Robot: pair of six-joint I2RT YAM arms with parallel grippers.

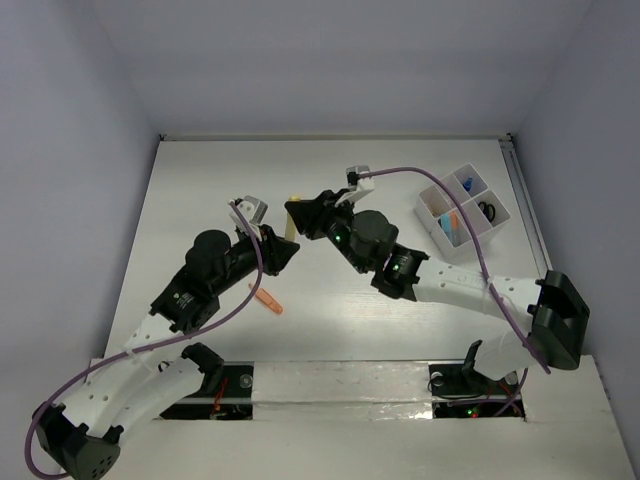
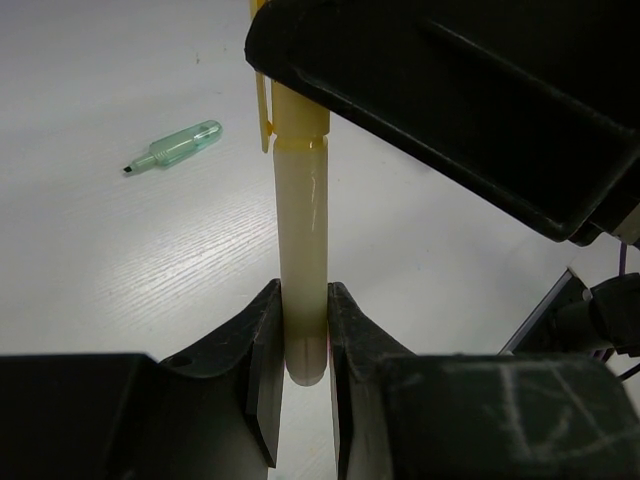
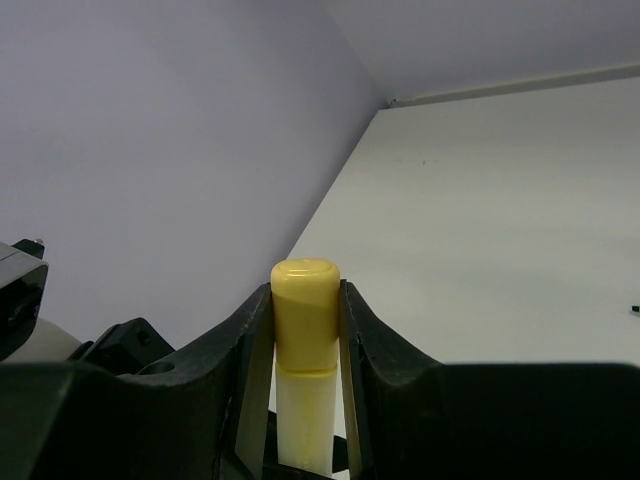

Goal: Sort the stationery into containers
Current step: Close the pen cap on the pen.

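Observation:
A yellow highlighter [image 1: 291, 226] is held above the table between both arms. My left gripper [image 2: 305, 330] is shut on the tail of its pale barrel [image 2: 302, 230]. My right gripper [image 3: 305, 305] is shut on its yellow cap [image 3: 305, 300], which sits on the barrel. In the top view the left gripper [image 1: 281, 250] and right gripper [image 1: 299, 216] meet near the table's middle. The divided clear-white tray [image 1: 437, 198] stands at the far right with a few pieces in it. An uncapped green highlighter [image 2: 178, 145] lies on the table. An orange piece [image 1: 266, 299] lies near the left arm.
The right arm's purple cable [image 1: 440, 190] arcs over the tray. Grey walls close in the white table [image 1: 200, 190] on three sides. The arm bases and a slot with wiring [image 1: 470, 385] run along the near edge.

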